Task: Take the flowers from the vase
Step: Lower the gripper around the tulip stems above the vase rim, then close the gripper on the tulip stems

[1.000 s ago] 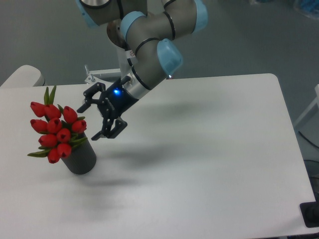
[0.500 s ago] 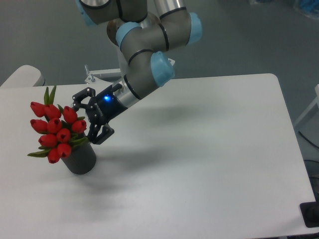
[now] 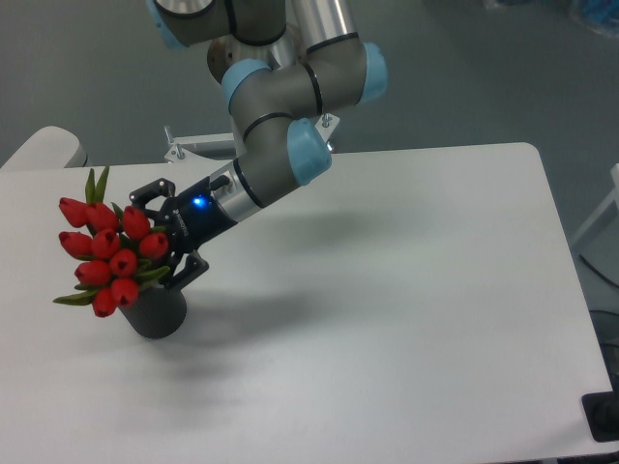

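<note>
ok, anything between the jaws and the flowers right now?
Nothing visible. The open gripper is right at the flowers, coming in from their right side just above the vase. Its jaws stand spread beside the bunch. Whether they already touch the buds can't be told from this view.

Flowers (image 3: 108,253), tight bunch of red tulip buds with green pointed leaves, leaning left out of the vase (image 3: 158,308), dark grey matte cylinder, upright near the worktop's left side
</note>
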